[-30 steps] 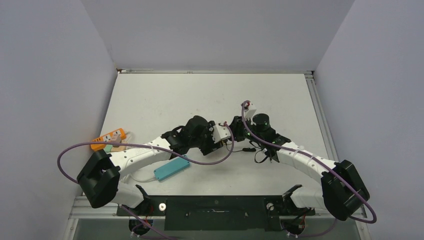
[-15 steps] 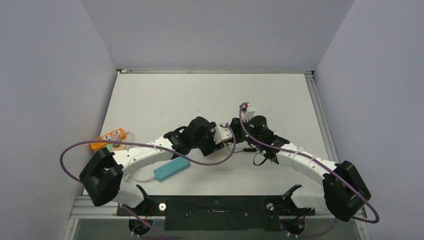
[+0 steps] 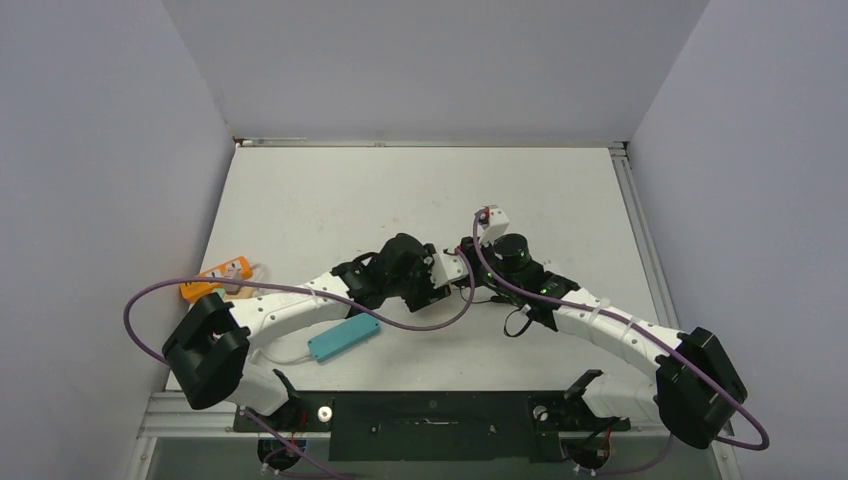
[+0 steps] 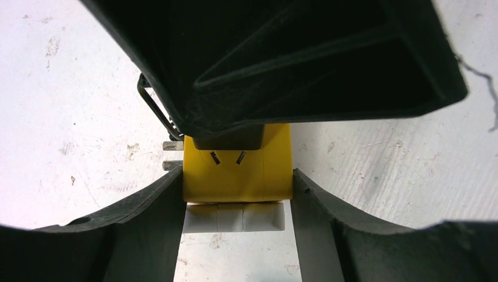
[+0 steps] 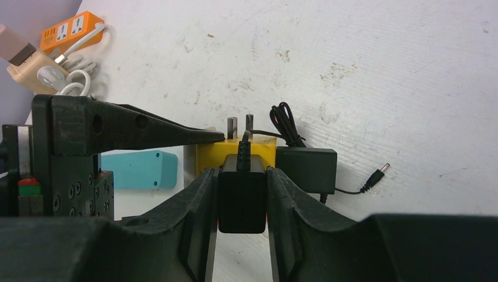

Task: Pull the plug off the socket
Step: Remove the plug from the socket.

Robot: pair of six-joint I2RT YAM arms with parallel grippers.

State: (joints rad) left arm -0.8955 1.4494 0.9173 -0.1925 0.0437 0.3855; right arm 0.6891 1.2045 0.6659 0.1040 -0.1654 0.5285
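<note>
Plug: the black plug (image 5: 242,194) sits between the fingers of the right pincer (image 5: 241,202), its front end seated in the yellow socket adapter (image 5: 236,154); its cord leaves from the top of the plug.
Socket: the yellow socket adapter (image 4: 238,167) lies on the tabletop (image 3: 330,200), straight ahead of the right pincer and wedged between the fingers of the left pincer (image 4: 235,202); two metal prongs stick out of its far side.
Right pincer: clenched on the black plug, one finger on each flank.
Left pincer: clamped across the yellow socket adapter's sides, bracing it.
Key relation: plug and socket lie on one line, the plug's long axis running along the right pincer's own reach, the two pincers meeting at roughly a right angle, so to my eye the pull should go straight back along that line.
Nearer arm: right, already on the plug.
Nearby: a second black power adapter (image 5: 306,169) just right of the socket; a teal box (image 5: 138,169) to its left; an orange power strip (image 5: 70,32) well off, far left.
</note>
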